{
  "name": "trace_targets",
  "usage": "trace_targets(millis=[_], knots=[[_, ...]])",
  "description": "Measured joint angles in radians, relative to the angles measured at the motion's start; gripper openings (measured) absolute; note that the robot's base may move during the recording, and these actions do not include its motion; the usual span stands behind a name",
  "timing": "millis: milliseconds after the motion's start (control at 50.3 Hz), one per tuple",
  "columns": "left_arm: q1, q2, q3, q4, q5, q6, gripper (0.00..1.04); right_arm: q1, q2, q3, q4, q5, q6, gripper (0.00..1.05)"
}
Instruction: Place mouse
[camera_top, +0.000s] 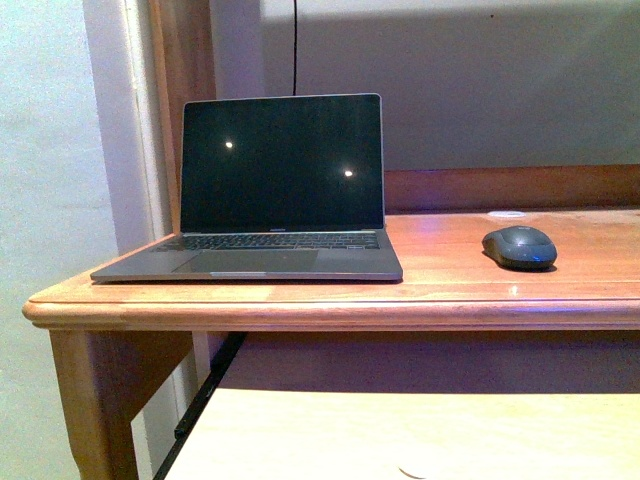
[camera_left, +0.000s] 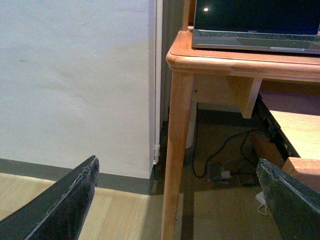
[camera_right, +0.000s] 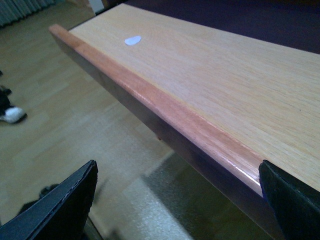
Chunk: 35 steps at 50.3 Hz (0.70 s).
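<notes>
Table (camera_top: 450, 290): wooden. Left: open laptop (camera_top: 283, 190), screen dark, at the front edge. Right: mouse (camera_top: 519, 246), dark grey, flat on the tabletop, well apart from the laptop, with a small white disc (camera_top: 507, 214) near behind it. Left jaws: spread wide, empty. Right jaws: spread wide, empty.

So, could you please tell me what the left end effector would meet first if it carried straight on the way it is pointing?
Most likely the desk's wooden front leg, which stands centred between the fingers of the open left end effector. Depth is unclear, so I cannot tell how far off it is.
</notes>
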<state>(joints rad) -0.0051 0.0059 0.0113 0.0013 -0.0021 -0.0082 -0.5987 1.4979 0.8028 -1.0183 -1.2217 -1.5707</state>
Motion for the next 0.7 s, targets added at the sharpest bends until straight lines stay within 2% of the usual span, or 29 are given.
trace_targets(millis=[119, 239, 597, 696], knots=[[0.000, 0.000, 0.000, 0.000, 0.000, 0.000, 0.97, -0.054, 0.069, 0.081, -0.223, -0.009, -0.111, 0.97], [0.000, 0.000, 0.000, 0.000, 0.000, 0.000, 0.97, -0.090, 0.109, 0.100, -0.356, 0.006, -0.228, 0.97], [0.000, 0.000, 0.000, 0.000, 0.000, 0.000, 0.97, -0.095, 0.113, 0.099, -0.378, 0.037, -0.232, 0.97], [0.000, 0.000, 0.000, 0.000, 0.000, 0.000, 0.97, -0.104, 0.113, 0.055, -0.344, 0.072, -0.307, 0.97]])
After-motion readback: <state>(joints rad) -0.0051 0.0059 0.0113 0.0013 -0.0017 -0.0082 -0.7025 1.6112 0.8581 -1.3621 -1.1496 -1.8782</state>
